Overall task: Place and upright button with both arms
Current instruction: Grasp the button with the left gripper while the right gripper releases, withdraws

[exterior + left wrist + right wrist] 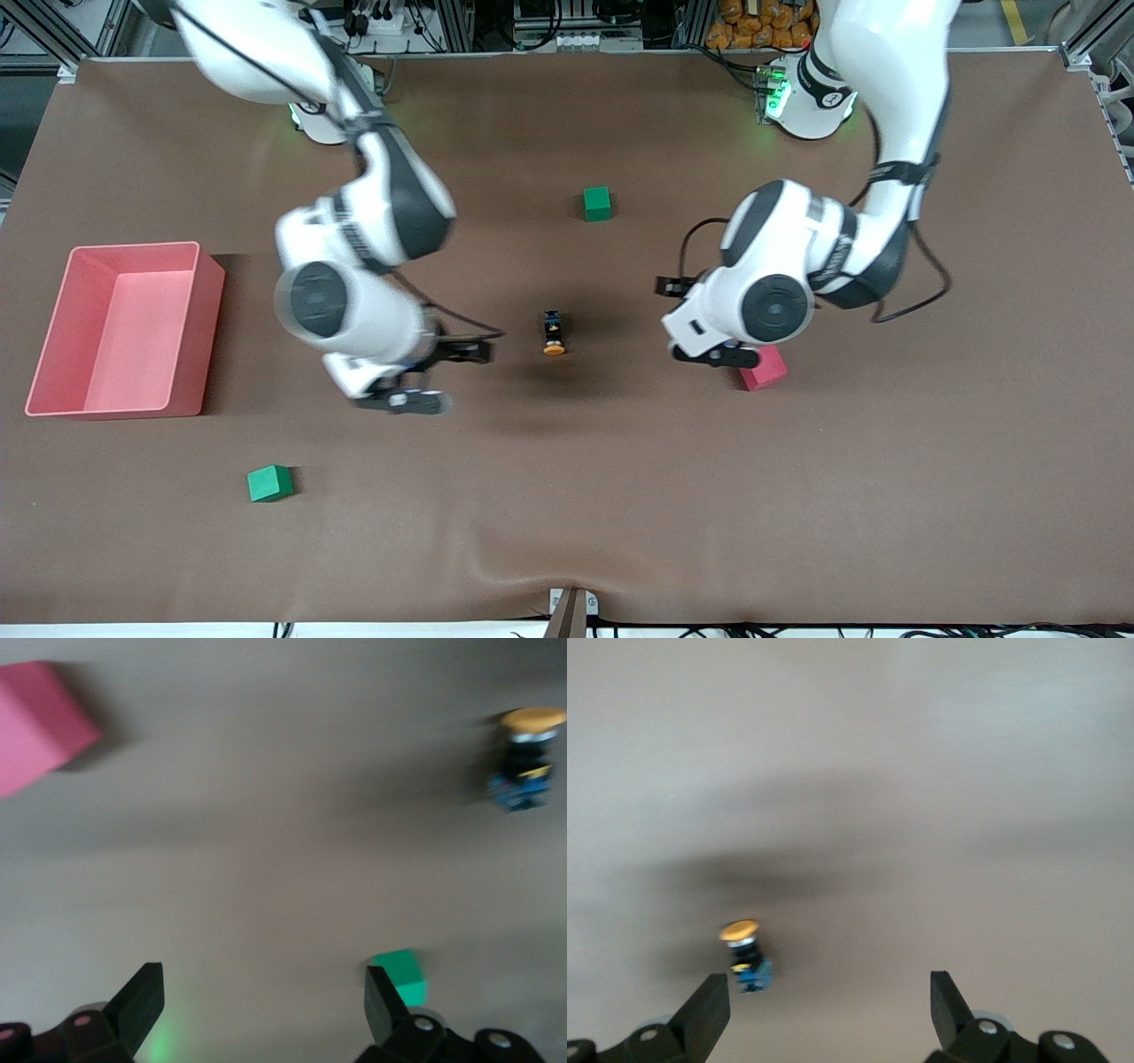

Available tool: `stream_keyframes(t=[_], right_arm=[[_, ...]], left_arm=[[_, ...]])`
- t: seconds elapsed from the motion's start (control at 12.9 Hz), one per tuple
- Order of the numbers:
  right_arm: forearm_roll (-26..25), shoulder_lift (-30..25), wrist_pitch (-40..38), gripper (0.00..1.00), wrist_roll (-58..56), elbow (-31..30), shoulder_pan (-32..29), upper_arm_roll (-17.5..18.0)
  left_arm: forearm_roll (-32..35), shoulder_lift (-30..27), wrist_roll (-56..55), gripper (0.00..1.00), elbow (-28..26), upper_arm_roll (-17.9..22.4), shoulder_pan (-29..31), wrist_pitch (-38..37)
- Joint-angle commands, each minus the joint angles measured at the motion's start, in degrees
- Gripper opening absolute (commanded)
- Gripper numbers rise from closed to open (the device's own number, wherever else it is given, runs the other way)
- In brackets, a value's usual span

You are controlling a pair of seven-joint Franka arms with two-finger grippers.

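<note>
The button (pixel 554 333) lies on its side in the middle of the brown table, its orange cap toward the front camera. It also shows in the left wrist view (pixel 524 757) and the right wrist view (pixel 744 957). My right gripper (pixel 406 400) hangs open and empty over the table beside the button, toward the right arm's end; the right wrist view shows its gripper (pixel 830 1005) with wide-apart jaws. My left gripper (pixel 719 354) hangs open and empty beside the button toward the left arm's end; it also shows in the left wrist view (pixel 261 1005).
A red cube (pixel 764 369) sits partly under my left gripper and shows in the left wrist view (pixel 35 722). One green cube (pixel 597 203) lies nearer the bases, another (pixel 269 483) nearer the front camera. A pink bin (pixel 53 337) stands at the right arm's end.
</note>
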Motion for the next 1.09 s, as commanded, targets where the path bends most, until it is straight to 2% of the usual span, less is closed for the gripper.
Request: stream_keyframes(t=[0.0,0.31,0.47,0.54,0.7,0.86,1.01], right_arm=[[-0.54,-4.46,-5.85,1.0,-0.64,0.36,-7.19,1.31],[-0.9,-9.91,-14.55,1.0,-3.19,2.21,-16.94,1.22],[-1.42,-14.03,-19.38,1.0,-10.0,2.21,-21.35,1.13],[-3.86,-16.67,-21.49,1.0,-14.22,2.12,-22.67,1.22],[-10.27,-21.68,-22.57,1.0,-10.69,0.98,-22.25,1.48],[-10.3,-27.03,-19.43,1.0,-2.6,-4.35,-22.07,1.74],[-10.3,-33.97,-14.76,1.0,-3.54,-13.31,-22.16,1.74]], left_arm=[[-2.46,5.82,-2.47,1.0,6.07,0.53,-2.26,3.15],[-2.72,12.59,-8.71,1.0,10.66,0.27,-5.96,8.42],[-3.69,14.88,-8.89,1.0,12.24,0.26,-7.54,9.92],[-3.95,15.68,-9.07,1.0,12.6,0.09,-7.72,10.71],[-4.22,17.17,-8.98,1.0,13.38,-0.09,-8.51,13.52],[-5.79,19.54,-9.24,1.0,15.14,-0.52,-9.57,16.06],[-7.12,20.6,-9.33,1.0,15.15,-0.52,-10.09,18.18]])
